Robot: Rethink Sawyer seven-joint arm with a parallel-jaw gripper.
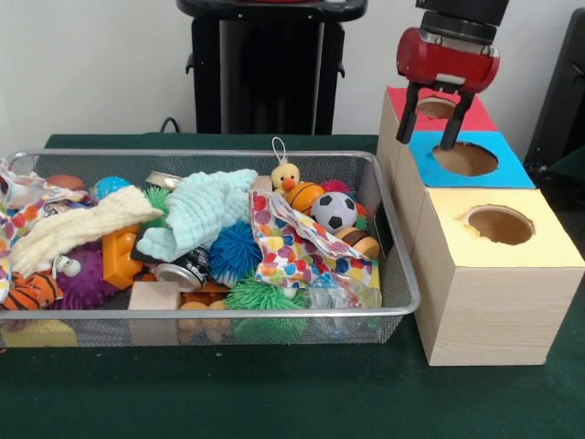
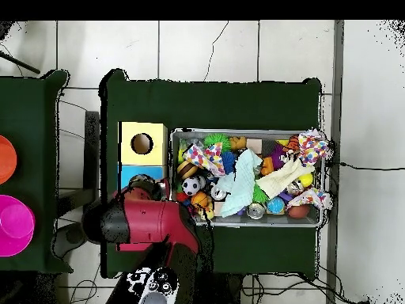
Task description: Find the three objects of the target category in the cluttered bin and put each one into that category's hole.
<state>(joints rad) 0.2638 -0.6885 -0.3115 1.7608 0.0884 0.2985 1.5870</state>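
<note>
Bin: wide silver wire-mesh basket nearest camera; crinkly printed plastic bags lie among toys inside.
Gripper: red two-finger gripper over blue-topped wooden box; fingers apart, empty.
Progress: bags remain to sort.

1. Three pale wooden boxes in a row on the dark green cloth-covered surface: yellow-topped wooden box nearest, blue-topped wooden box next, red-topped wooden box farthest, each with a round hole.
2. Small black-and-white soccer ball beside yellow toy duck.
3. Mint knitted cloth draped over spiky blue rubber ball.
4. Pale yellow cloth above spiky purple ball.
</note>
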